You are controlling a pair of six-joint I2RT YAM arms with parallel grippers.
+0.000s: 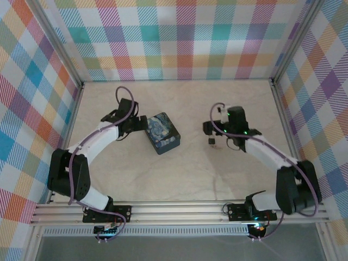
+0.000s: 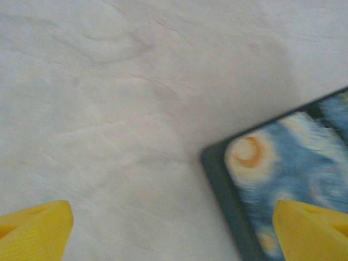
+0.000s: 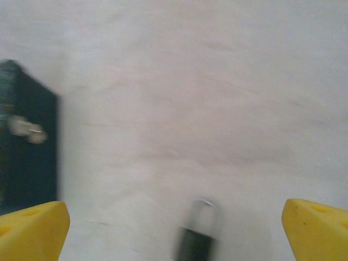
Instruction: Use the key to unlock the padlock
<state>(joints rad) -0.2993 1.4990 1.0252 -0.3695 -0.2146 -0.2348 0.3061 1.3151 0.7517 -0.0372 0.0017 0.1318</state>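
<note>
The right gripper (image 3: pixel 175 231) is wide open over the table (image 3: pixel 190 81). The small dark padlock (image 3: pixel 196 243) lies there between its yellow fingertips, a little blurred. The left gripper (image 2: pixel 174 234) is also open and holds nothing, above one corner of the blue tin (image 2: pixel 283 163).

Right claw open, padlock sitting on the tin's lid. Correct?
Not quite. The padlock lies on the bare table, apart from the tin, not on its lid. The right wrist view shows this. The right claw is open, as you said.
</note>
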